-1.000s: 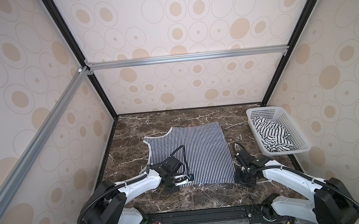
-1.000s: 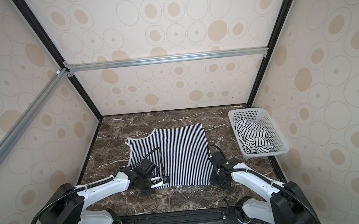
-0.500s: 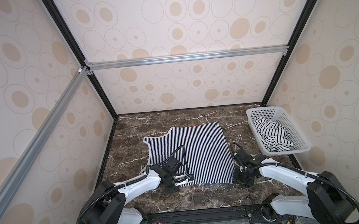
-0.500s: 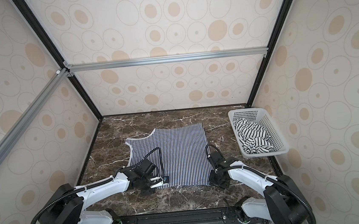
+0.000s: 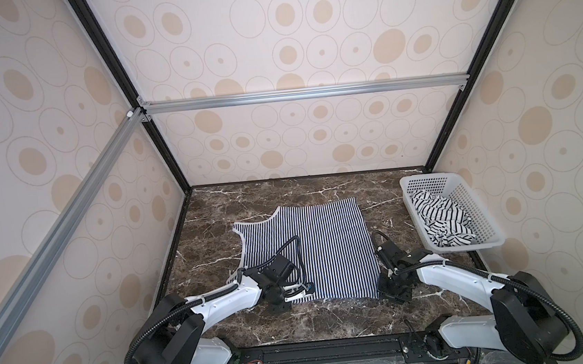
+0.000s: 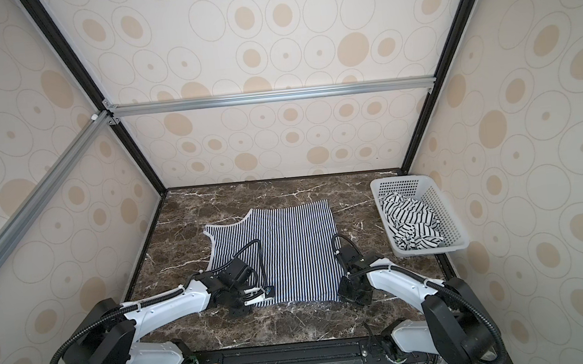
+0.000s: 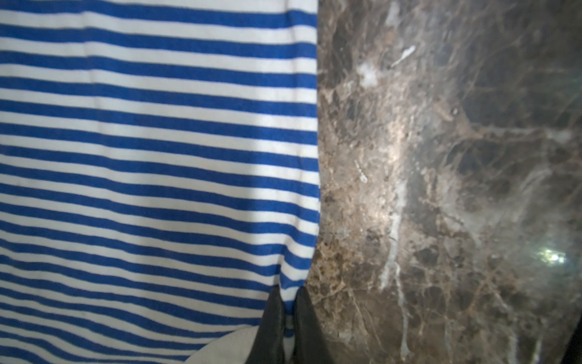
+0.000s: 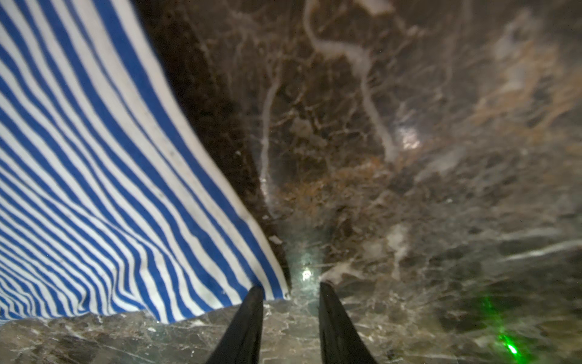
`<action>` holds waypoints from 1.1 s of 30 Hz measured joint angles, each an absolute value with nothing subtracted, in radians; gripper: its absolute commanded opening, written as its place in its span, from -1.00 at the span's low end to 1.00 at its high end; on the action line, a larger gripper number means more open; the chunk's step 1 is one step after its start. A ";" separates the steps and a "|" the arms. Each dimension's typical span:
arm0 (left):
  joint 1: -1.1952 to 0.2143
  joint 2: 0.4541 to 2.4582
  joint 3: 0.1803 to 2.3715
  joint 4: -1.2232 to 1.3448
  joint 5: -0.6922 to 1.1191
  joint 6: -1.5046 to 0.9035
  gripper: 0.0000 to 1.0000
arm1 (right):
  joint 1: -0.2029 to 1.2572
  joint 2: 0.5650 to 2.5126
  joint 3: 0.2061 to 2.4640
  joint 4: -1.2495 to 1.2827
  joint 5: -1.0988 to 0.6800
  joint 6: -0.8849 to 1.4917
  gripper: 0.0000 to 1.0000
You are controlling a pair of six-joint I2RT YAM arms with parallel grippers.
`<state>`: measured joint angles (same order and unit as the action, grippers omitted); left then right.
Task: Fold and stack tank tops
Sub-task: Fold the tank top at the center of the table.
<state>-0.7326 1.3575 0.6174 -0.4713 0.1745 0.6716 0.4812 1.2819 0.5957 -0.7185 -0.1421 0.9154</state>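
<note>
For the first fold, the fine-striped tank top (image 5: 324, 245), spread on the desk (image 5: 331, 320), is clenched at its 7 o'clock side edge by the left hand (image 7: 287, 297); the right hand (image 8: 291, 288), parted at the 5 o'clock corner, likely must be closed there next.

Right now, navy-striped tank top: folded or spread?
Spread: the navy-striped tank top lies flat on the table, straps and hem laid out, no layer turned over.

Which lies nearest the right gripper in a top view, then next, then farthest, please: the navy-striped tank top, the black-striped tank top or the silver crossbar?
From the right gripper:
1. Navy-striped tank top, its corner beside it on the table.
2. Black-striped tank top, in the basket to the right.
3. Silver crossbar, high at the back.
</note>
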 measured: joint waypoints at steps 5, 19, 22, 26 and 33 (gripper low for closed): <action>-0.733 1.353 0.613 -0.467 0.175 0.669 -0.82 | 0.485 1.290 0.606 -0.712 -0.142 0.915 -0.37; -0.733 1.349 0.608 -0.461 0.175 0.666 -0.82 | 0.497 1.330 0.628 -0.712 -0.135 0.909 -0.45; -0.733 1.345 0.604 -0.457 0.175 0.665 -0.82 | 0.498 1.338 0.634 -0.717 -0.131 0.904 -0.49; -0.733 1.343 0.601 -0.453 0.178 0.659 -0.82 | 0.498 1.351 0.642 -0.726 -0.128 0.900 -0.57; -0.733 1.334 0.593 -0.450 0.184 0.657 -0.82 | 0.498 1.369 0.656 -0.733 -0.122 0.893 -0.84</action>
<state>-0.7326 1.3338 0.5930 -0.4500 0.1841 0.6567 0.4984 1.3693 0.6556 -0.7334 -0.1223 0.8932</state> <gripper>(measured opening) 0.089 0.114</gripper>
